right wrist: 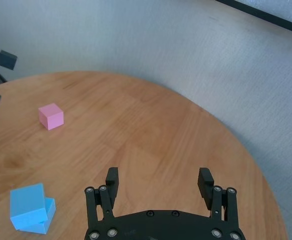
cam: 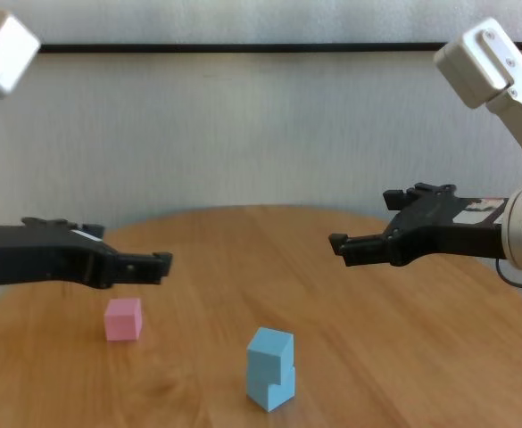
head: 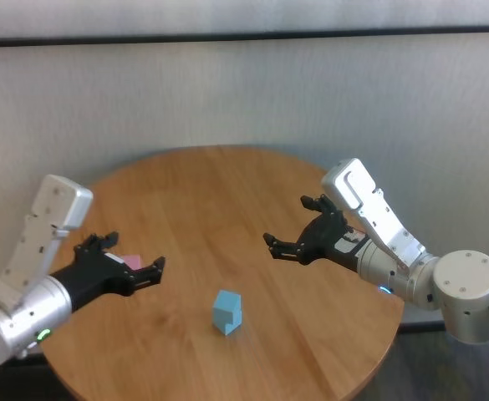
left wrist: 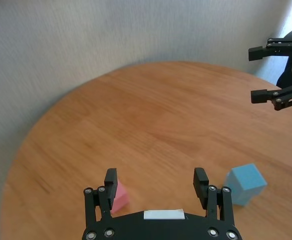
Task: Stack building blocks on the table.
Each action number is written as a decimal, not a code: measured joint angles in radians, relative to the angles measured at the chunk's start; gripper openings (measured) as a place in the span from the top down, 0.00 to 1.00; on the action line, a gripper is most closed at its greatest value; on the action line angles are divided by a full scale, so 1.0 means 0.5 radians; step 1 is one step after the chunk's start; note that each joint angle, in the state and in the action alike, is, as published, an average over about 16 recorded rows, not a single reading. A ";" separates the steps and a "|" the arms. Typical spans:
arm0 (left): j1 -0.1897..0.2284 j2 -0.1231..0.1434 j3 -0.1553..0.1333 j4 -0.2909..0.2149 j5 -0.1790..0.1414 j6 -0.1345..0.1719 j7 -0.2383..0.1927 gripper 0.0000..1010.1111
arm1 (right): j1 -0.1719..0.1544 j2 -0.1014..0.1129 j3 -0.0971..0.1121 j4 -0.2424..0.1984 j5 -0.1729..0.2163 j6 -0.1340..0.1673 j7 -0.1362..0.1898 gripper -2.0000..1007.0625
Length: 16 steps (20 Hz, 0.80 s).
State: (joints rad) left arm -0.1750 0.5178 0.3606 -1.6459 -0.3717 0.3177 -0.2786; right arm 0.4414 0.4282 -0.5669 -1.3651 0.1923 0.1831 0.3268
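Note:
Two light blue building blocks [head: 226,312] stand stacked near the table's [head: 227,188] front middle, the upper one twisted a little on the lower. The stack also shows in the chest view [cam: 270,367] and the right wrist view [right wrist: 31,209]. The pink block [cam: 123,319] lies alone on the left. My left gripper [head: 134,253] is open and empty, hovering just above and in front of the pink block [left wrist: 119,196]. My right gripper [head: 287,221] is open and empty, held above the table's right side, away from the blocks.
A pale wall stands close behind the round table. The table's edge [head: 369,351] curves near my right forearm. Bare wood [cam: 269,267] lies between the two grippers and behind the stack.

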 joint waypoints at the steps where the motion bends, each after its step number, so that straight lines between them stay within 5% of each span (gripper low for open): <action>1: 0.001 -0.016 0.002 -0.006 0.009 0.034 0.024 0.01 | 0.001 0.000 -0.001 0.000 0.001 0.001 0.001 0.01; 7: -0.022 -0.151 0.019 0.023 0.057 0.168 0.139 0.01 | 0.005 0.000 -0.003 0.002 0.005 0.003 0.004 0.01; 16: -0.066 -0.309 -0.005 0.157 0.111 0.225 0.270 0.01 | 0.007 0.000 -0.005 0.003 0.008 0.005 0.007 0.01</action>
State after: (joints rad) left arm -0.2079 0.3635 0.3582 -1.5673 -0.3162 0.4300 -0.1437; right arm 0.4451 0.4282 -0.5693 -1.3634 0.1962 0.1857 0.3304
